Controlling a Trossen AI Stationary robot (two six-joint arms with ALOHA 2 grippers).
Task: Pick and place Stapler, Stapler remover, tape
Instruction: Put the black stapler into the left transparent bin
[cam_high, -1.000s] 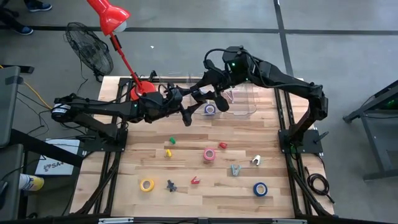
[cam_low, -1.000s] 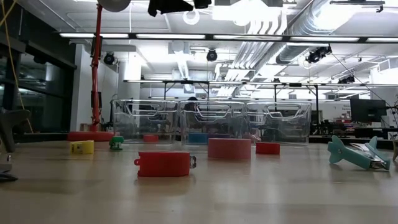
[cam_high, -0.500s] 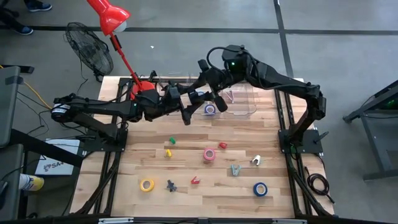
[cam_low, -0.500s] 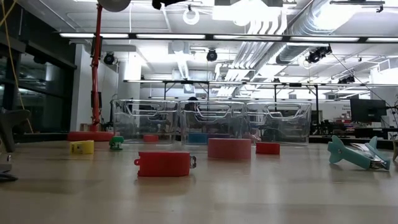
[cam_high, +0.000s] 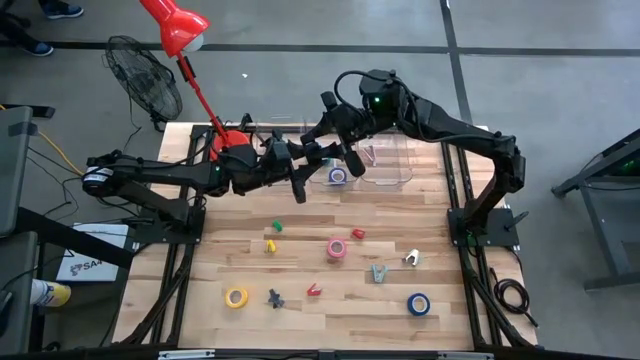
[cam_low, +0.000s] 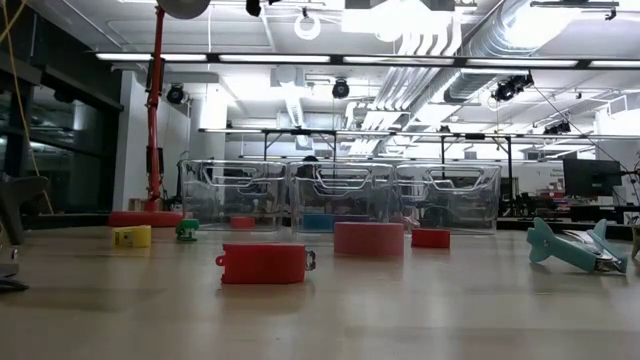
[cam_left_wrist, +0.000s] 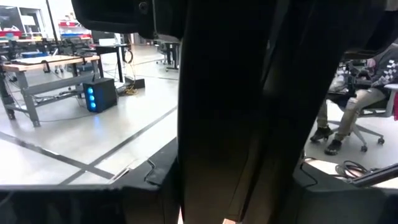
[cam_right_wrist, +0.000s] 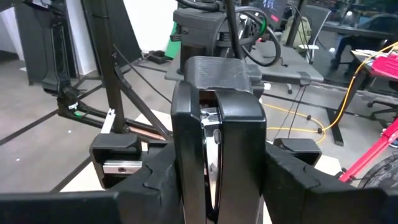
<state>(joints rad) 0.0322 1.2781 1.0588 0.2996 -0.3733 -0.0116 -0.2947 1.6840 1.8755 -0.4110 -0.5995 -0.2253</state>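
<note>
the counter (cam_high: 300, 310), a pale wooden top, is carrying the whole scatter of small things, and along its far edge a clear bin (cam_high: 385, 170) with three compartments is standing; one tape roll, blue-purple (cam_high: 338, 176), is already lying inside it. both dark arms are reaching in above that far edge. the right gripper (cam_right_wrist: 214, 155) is hanging raised beside the bin, its fingers pressed together on a thin shiny metal piece, which i am judging to be one of the task's tools though i cannot tell which. the left gripper (cam_high: 298, 180) is hovering just beside it, near the red lamp base (cam_high: 228, 142); its fingers have just closed on the same piece, though its own camera is filled by dark parts. the step in hand is looking like a handover in the air, from the right gripper to the left, with most of the sorting not yet done. the next move is calling for the right arm to part its fingers right here, leaving the piece in the left gripper, and draw back. waiting on the near half are the pink tape (cam_high: 337, 248), the blue tape (cam_high: 418, 304), the yellow tape (cam_high: 236, 297), a teal tool (cam_high: 378, 272), a red piece (cam_high: 314, 291), a yellow block (cam_high: 270, 245) and a green piece (cam_high: 277, 227).
</note>
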